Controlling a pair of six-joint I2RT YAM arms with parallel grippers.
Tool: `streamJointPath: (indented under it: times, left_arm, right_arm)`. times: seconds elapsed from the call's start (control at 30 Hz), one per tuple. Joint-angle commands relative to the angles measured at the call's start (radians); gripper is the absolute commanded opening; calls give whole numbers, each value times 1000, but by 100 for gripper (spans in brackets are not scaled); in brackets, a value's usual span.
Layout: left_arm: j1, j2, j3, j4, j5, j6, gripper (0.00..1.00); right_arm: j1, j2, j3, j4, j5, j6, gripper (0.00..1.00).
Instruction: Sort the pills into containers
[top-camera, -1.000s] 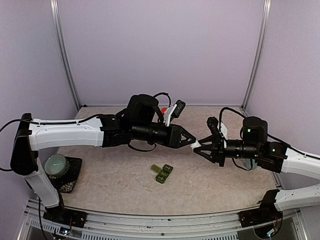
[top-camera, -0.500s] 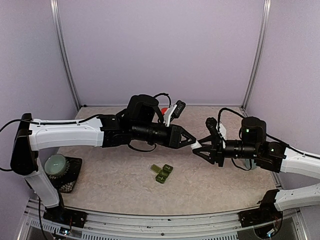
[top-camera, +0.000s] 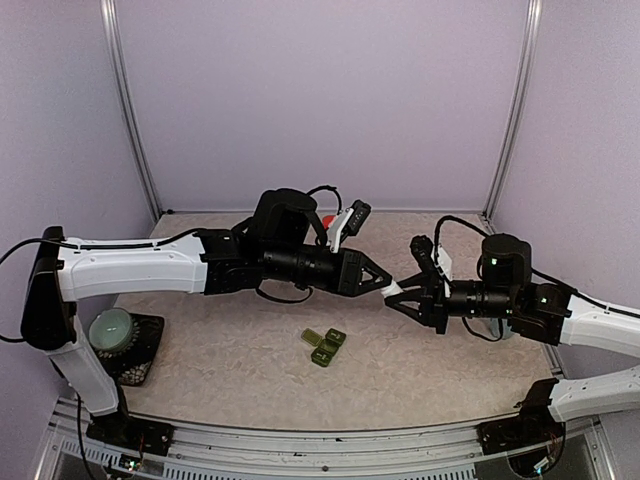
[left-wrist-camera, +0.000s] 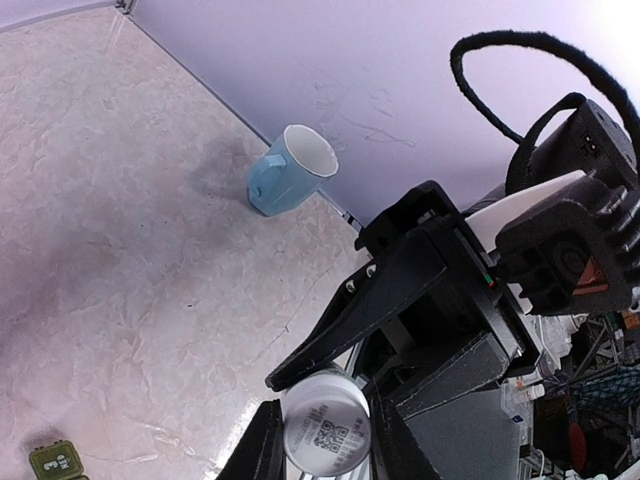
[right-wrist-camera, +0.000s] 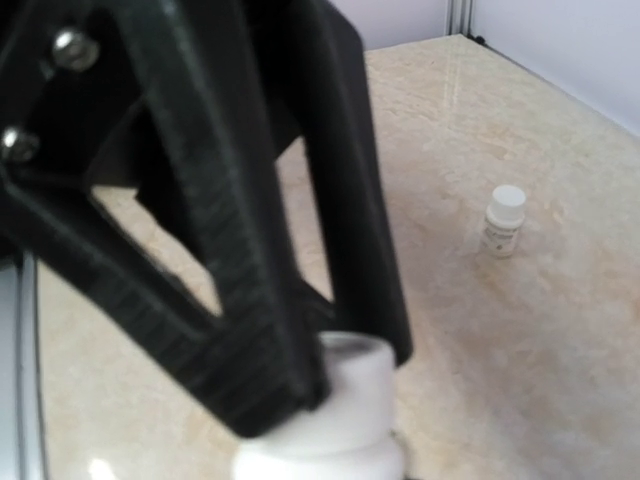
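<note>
**Change observed.** Over the last second the right pincer (top-camera: 394, 293) has edged slightly toward the left of the overhead frame, closer onto the left pincer (top-camera: 384, 281). The two now meet tip to tip in mid-air at frame centre. The containers (top-camera: 324, 346) have not moved. The green strip lies on the worktop (top-camera: 230, 370) just below centre, below and to the left of the meeting point and well apart from both arms. No pills are visible outside a bottle, so sorting proper has not begun. This reads as work on opening the bottle.

**Pincers.** In the left wrist view the left pincer is narrow, clamped on the base end of a white pill bottle (left-wrist-camera: 325, 432). The right pincer's black fingers (left-wrist-camera: 385, 300) are drawn in narrow over the bottle's far end and appear to pinch it. The cap itself is hidden.

**Other.** A second small bottle (right-wrist-camera: 503, 220) stands on the worktop toward the back left, behind the left arm.
</note>
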Motion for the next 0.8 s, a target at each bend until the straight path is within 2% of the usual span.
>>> streamJointPath:
  times: [0.0,0.17,0.27,0.33,0.57,0.77]
  left_arm:
    - [-9,-37,-4,30,27,1,20]
    - [-8,-59,-1,-7,14,35,40]
    - [-1,-105,-15,-45,8,109,59]
    - [5,-142,-38,-56,38,188,66]
    - [3,-263,-153,-39,165,478,73]
    - [-18,-265,-185,-17,264,605,72]
  right_arm:
    - [6,5,7,37,-2,-1,16]
    - [4,-2,8,22,-20,16,16]
    - [5,-12,11,5,-60,43,17]
    - [5,-19,12,-2,-111,67,17]
    - [4,-26,23,16,-355,201,18]
    - [5,-27,2,152,-562,344,18]
